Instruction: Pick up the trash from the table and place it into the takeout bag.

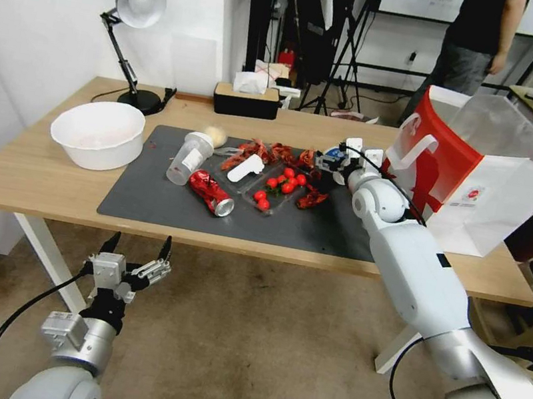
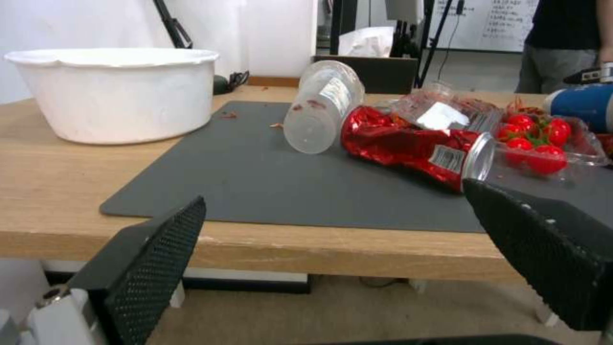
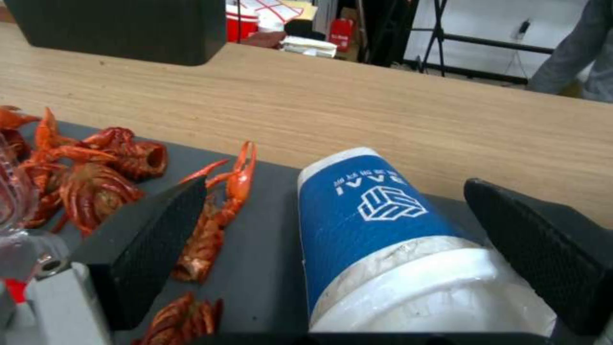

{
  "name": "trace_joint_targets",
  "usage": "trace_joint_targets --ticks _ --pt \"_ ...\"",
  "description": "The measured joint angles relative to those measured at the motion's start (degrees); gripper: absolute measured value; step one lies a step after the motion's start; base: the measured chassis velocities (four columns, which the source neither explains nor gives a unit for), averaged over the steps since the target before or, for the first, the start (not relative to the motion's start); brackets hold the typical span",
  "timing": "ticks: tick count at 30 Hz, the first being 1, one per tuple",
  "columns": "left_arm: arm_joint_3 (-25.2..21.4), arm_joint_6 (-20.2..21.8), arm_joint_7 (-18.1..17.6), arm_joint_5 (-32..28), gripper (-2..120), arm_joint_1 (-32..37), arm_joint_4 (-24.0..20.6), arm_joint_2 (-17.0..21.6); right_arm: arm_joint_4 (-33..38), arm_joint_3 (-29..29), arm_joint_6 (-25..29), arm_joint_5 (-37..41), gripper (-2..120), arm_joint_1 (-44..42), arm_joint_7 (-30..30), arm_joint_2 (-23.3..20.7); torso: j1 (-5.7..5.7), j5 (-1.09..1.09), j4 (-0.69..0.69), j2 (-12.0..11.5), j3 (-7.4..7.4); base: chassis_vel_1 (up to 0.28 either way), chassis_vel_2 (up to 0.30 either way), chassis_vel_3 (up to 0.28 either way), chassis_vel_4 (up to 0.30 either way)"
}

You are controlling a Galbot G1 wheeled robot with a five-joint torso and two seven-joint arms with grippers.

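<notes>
Two grippers show in the head view. Nearest, at the lower left of the frame below the table's front edge, the left gripper (image 1: 137, 250) hangs over the carpet with its jaws spread and holding nothing. Up on the table (image 1: 27, 175), the dark grey mat (image 1: 165, 200) carries a crumpled shiny red drink can (image 1: 211, 192) lying on its side at centre frame, touching a clear plastic cup (image 1: 189, 158) with a white lid, also tipped over. A beige paper ball (image 1: 215, 134) sits at the mat's far edge. Right of centre, the right gripper (image 1: 343, 161) has its jaws apart on either side of the small blue-and-white cup (image 3: 377, 230), not yet pressed against it. The red-and-white takeout bag (image 1: 480, 172) stands upright at the right.
</notes>
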Motion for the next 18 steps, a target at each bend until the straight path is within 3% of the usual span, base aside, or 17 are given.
trace_joint_targets --ticks 18 --pt "0.2 0.0 0.0 -0.1 100 0.0 0.1 0.1 -0.9 0.5 -0.1 -0.6 100 -0.3 -0.3 -0.1 0.00 0.00 0.01 0.0 0.00 0.000 0.000 0.000 0.000"
